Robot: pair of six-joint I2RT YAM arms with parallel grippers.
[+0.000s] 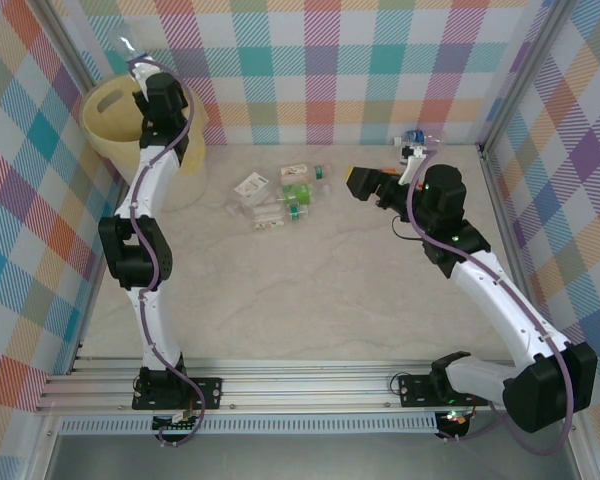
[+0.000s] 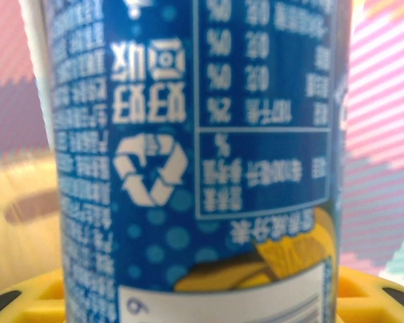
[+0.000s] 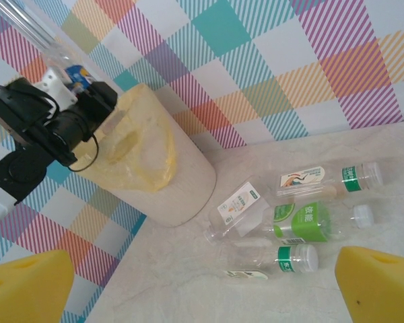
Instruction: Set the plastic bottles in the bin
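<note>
My left gripper (image 1: 143, 72) is shut on a blue-labelled plastic bottle (image 2: 188, 134), held over the pale yellow bin (image 1: 110, 118) at the far left corner. Its clear body (image 1: 130, 45) sticks up past the fingers. In the left wrist view the label hides nearly everything, with yellow pads (image 2: 367, 296) at the bottom. Several plastic bottles (image 1: 280, 195) with green and white labels lie in a cluster mid-table. My right gripper (image 1: 365, 183) hangs open to their right. From the right wrist the bottles (image 3: 299, 222) and bin (image 3: 168, 182) lie ahead of the open right gripper (image 3: 202, 289).
One more small bottle (image 1: 415, 138) lies by the back wall at the right, behind the right arm. Checked walls close the table on three sides. A yellow bag (image 3: 145, 145) lines the bin. Bare tabletop (image 1: 310, 290) stretches between the cluster and the arm bases.
</note>
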